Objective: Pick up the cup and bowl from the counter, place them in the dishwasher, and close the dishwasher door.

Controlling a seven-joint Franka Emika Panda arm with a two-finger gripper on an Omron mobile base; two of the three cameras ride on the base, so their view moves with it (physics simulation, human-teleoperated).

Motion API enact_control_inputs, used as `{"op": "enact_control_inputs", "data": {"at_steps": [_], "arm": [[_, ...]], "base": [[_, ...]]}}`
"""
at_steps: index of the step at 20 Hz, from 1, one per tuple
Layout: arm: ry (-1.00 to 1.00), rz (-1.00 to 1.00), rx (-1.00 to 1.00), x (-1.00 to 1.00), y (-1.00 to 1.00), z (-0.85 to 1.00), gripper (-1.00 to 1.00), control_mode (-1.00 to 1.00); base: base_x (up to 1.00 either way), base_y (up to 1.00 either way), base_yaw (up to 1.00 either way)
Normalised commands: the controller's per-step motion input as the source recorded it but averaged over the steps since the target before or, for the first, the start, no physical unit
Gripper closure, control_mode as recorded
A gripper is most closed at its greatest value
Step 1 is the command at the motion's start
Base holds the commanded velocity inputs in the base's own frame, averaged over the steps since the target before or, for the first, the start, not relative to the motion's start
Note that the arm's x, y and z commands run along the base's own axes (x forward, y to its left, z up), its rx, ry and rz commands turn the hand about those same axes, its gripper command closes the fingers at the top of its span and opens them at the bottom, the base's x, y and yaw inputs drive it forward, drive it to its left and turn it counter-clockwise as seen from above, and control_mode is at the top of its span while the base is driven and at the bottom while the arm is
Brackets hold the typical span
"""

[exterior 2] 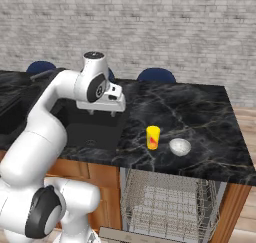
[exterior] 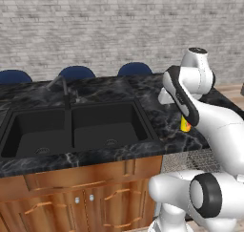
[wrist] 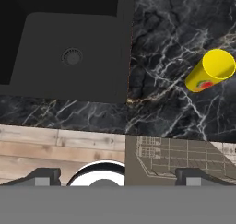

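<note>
The dishwasher [exterior 2: 167, 207] stands open below the desk [exterior 2: 210, 117], yellow cup [exterior 2: 153, 137] beside bowl [exterior 2: 179, 147], tool [exterior 2: 104, 112] wide open, empty.

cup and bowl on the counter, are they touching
Apart. The right base view shows the yellow cup standing left of the grey bowl, with a strip of black counter plainly visible between them.

Black marble counter [exterior 2: 200, 112]: yellow cup [exterior 2: 153, 137], grey bowl [exterior 2: 179, 146] just beside.
</note>
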Motion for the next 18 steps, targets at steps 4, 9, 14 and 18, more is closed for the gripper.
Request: {"op": "enact_control_inputs", "data": {"at_steps": [4, 9, 14, 18], "arm": [[0.00, 0.00, 0.00, 0.08, -0.20, -0.17, -1.00, -1.00], [0.00, 0.00, 0.00, 0.10, -0.25, -0.16, -1.00, -1.00], [0.00, 0.00, 0.00, 0.07, -0.21, -0.20, -1.00, -1.00], [0.00, 0.00, 0.00, 0.09, -0.19, -0.25, -1.00, -1.00]], "base": [[0.00, 0.00, 0.00], [0.00, 0.00, 0.00], [0.00, 0.00, 0.00], [0.00, 0.00, 0.00]]}}
